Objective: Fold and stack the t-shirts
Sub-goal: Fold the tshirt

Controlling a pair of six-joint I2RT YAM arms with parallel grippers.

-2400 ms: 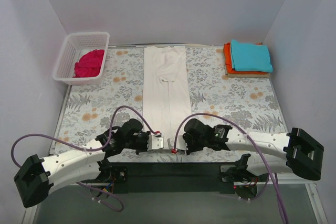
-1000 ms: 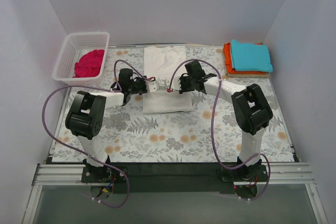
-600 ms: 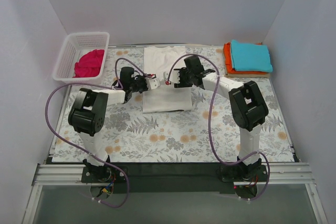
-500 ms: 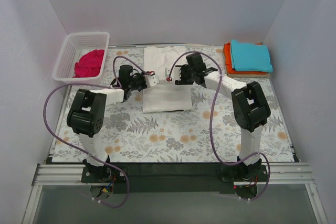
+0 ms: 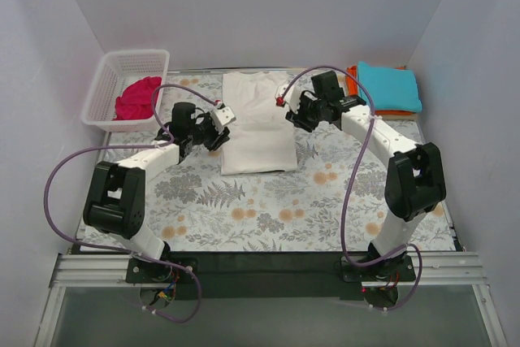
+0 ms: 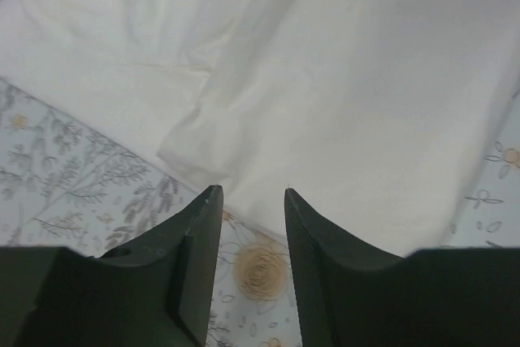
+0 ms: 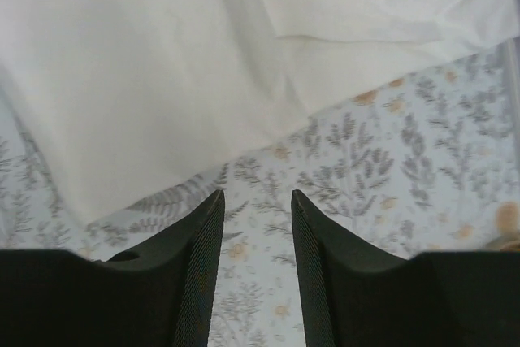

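The off-white t-shirt [image 5: 257,132] lies on the floral cloth at mid-back, its near third folded up over the middle. It fills the upper part of the left wrist view [image 6: 341,79] and of the right wrist view [image 7: 162,54]. My left gripper [image 5: 221,116] is open and empty at the shirt's left edge [image 6: 252,193]. My right gripper [image 5: 283,105] is open and empty at the shirt's right edge [image 7: 257,194]. The teal t-shirt [image 5: 388,86] lies folded on the orange t-shirt [image 5: 352,91] at the back right. The magenta t-shirt [image 5: 137,97] sits crumpled in the basket.
The white mesh basket [image 5: 106,79] stands at the back left. The floral table covering [image 5: 268,209] is bare in front of the shirt. White walls close in the back and both sides.
Both grippers carried the shirt's near hem up over its middle, let it go, and drew apart to the shirt's left and right sides.
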